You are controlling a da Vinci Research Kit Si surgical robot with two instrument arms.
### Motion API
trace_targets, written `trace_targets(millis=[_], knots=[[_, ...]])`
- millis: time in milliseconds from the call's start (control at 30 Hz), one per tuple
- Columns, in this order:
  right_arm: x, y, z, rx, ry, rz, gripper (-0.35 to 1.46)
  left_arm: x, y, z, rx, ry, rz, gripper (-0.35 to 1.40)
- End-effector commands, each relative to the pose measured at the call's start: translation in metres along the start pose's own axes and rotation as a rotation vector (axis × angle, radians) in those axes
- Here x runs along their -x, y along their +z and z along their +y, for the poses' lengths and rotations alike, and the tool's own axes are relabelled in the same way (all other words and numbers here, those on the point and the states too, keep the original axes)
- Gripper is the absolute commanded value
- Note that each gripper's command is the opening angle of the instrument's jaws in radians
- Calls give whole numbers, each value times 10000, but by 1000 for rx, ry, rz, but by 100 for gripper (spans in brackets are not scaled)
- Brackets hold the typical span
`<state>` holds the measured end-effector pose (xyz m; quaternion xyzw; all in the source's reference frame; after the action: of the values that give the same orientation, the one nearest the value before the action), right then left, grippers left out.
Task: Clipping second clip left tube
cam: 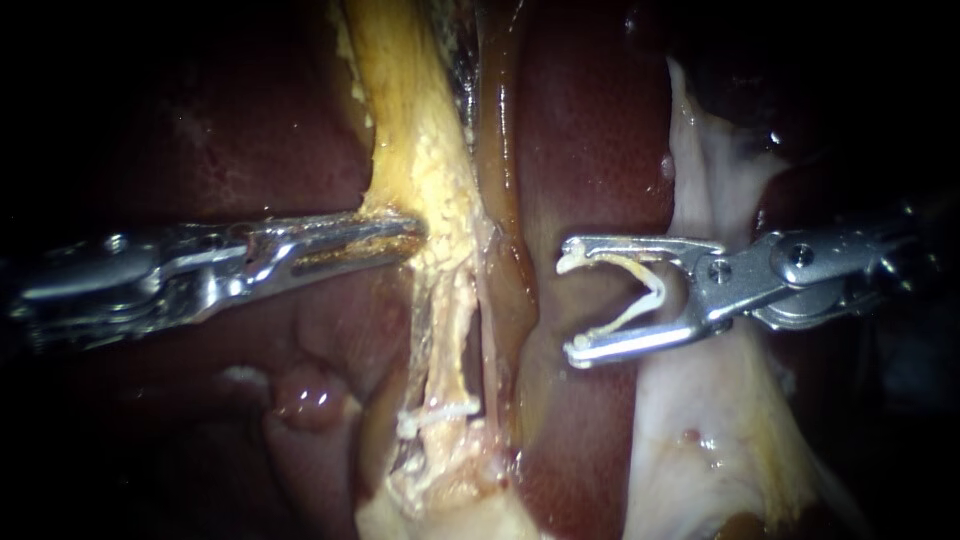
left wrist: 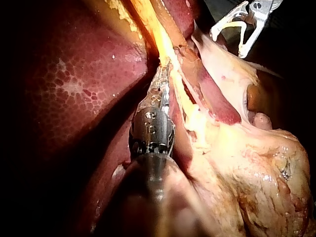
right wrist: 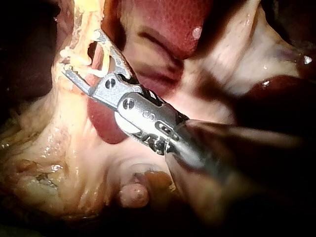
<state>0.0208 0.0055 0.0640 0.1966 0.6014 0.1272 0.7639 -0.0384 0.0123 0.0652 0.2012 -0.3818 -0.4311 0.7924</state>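
My left instrument (cam: pixel 408 233) comes in from the left, its jaws shut on the yellow fatty tissue (cam: pixel 420 150) beside the left tube (cam: pixel 447 330). Lower on that tube sits a white clip (cam: pixel 438 412). My right instrument (cam: pixel 570 300) hangs to the right of both tubes, over the liver and clear of them. Its jaws stand wide apart and hold an open white clip (cam: pixel 640 290) between them. The left wrist view shows my left instrument (left wrist: pixel 163 71) biting the yellow strand, with my right instrument (left wrist: pixel 228 43) ahead. In the right wrist view my right instrument (right wrist: pixel 81 53) points at the tube.
A brownish right tube (cam: pixel 500 190) runs beside the left one. Dark red liver (cam: pixel 590 130) lies behind both. A pale tissue flap (cam: pixel 700 430) lies under my right instrument's shaft. A small reddish lump (cam: pixel 305 395) sits below my left instrument.
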Motion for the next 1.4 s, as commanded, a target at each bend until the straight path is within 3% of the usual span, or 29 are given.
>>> trace_targets(millis=[33, 100, 200, 267, 500, 700, 1100, 1400], knots=[[0, 1, -1, -2, 0, 0, 60, 0, -1, 0, 0, 0, 0, -35], [4, 3, -3, -13, -2, 2, 60, 2, -4, -1, -2, -1, 1, -35], [16, 11, -8, -28, 65, 2, 58, 12, -17, -3, -8, -5, 5, -35], [27, 23, -12, -43, 103, -20, 58, 21, -29, -5, 1, -10, 7, -35], [74, 77, -24, -97, 192, -50, 57, 44, -68, -19, 2, -15, -40, -35], [100, 114, -28, -115, 219, -84, 56, 52, -82, -33, 2, -5, -54, -35], [122, 140, -9, -113, 224, -98, 56, 52, -85, -44, 6, 4, -58, -35], [124, 168, -20, -177, 236, -99, 56, 52, -85, -44, 7, 4, -58, -35]])
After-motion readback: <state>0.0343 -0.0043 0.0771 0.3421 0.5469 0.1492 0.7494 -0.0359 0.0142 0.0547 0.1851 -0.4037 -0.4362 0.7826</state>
